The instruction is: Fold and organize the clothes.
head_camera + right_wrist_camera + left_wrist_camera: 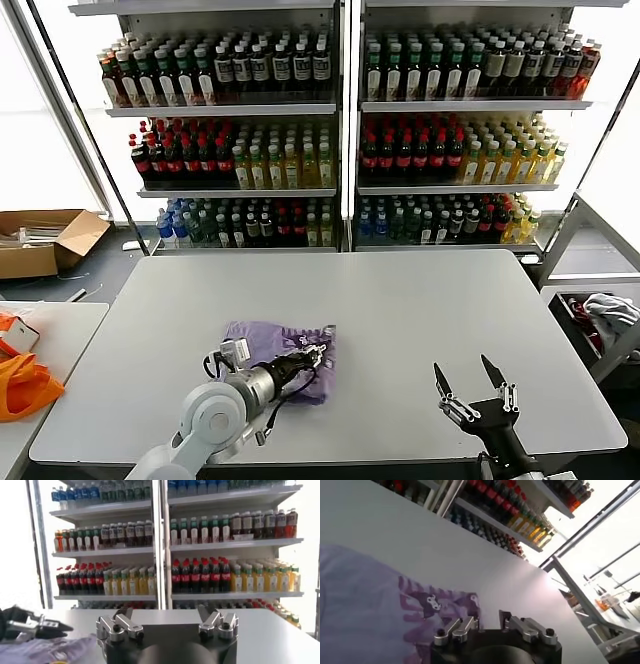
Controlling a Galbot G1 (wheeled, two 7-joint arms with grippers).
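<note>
Right tool is at the near bench edge, fingers spread wide, grasping nothing, moving. Left tool lies low over the lavender shirt, tip at the bundle's right part; its wrist view shows the fingers close together with a narrow gap, opening, with no cloth between them. Shirt is a crumpled, roughly folded bundle on the grey bench, near-centre, slightly left, dark print showing on top. Orange bag lies on a side table, well apart. Drink shelves stand behind.

Risk, as a judgement: thin soft fabric could snag on a fingertip and drag the fold open when the left arm lifts; only one layer caught would skew the bundle; a push could slide it along the smooth bench.
</note>
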